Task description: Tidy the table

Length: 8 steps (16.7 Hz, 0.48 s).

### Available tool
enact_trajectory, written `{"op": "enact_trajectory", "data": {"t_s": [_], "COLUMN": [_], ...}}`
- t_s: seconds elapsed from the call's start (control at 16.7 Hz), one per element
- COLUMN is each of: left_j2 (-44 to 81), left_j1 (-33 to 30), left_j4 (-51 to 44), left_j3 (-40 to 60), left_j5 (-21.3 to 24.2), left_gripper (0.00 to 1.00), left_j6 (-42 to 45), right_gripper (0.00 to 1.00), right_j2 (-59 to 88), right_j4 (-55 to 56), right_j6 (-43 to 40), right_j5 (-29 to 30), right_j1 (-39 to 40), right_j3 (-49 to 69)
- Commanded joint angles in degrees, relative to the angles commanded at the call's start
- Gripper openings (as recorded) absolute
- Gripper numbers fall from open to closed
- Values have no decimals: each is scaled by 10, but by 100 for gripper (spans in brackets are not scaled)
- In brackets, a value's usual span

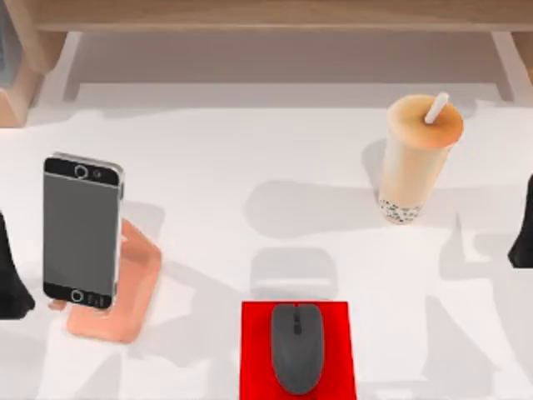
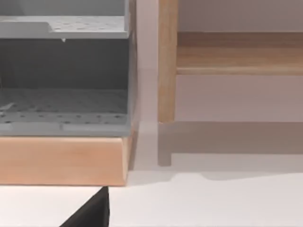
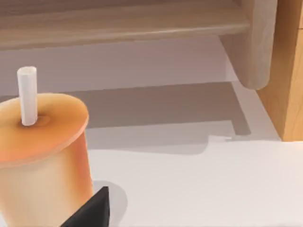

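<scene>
On the white table (image 1: pixel 208 158) a grey-screened phone (image 1: pixel 82 229) leans on a salmon stand (image 1: pixel 125 287) at the left. A milk tea cup (image 1: pixel 416 158) with a white straw stands upright at the back right, also close in the right wrist view (image 3: pixel 42 156). A dark grey mouse (image 1: pixel 296 346) lies on a red pad (image 1: pixel 255 350) at the front middle. My left gripper (image 1: pixel 10 279) is parked at the left edge beside the phone. My right gripper (image 1: pixel 525 225) is parked at the right edge, right of the cup.
A light wooden shelf unit (image 1: pixel 266 17) runs along the back of the table, its post (image 2: pixel 166 61) near the left side. A grey perforated bin (image 2: pixel 61 94) sits on a wooden base (image 2: pixel 61 161) at the back left.
</scene>
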Motion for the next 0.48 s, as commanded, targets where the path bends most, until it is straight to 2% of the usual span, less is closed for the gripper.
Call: {"op": "enact_trajectory", "data": {"t_s": [0.48], "left_j2": [0], "left_j1": [0], "left_j4": [0], "left_j3": [0], "left_j5": [0], "left_gripper": [100], "left_j6": [0], "right_gripper": [100], "right_j2": [409], "right_j4": [298], "right_j6": [11], "right_j5": [134], "right_j1": [150], "right_j3": [77]}}
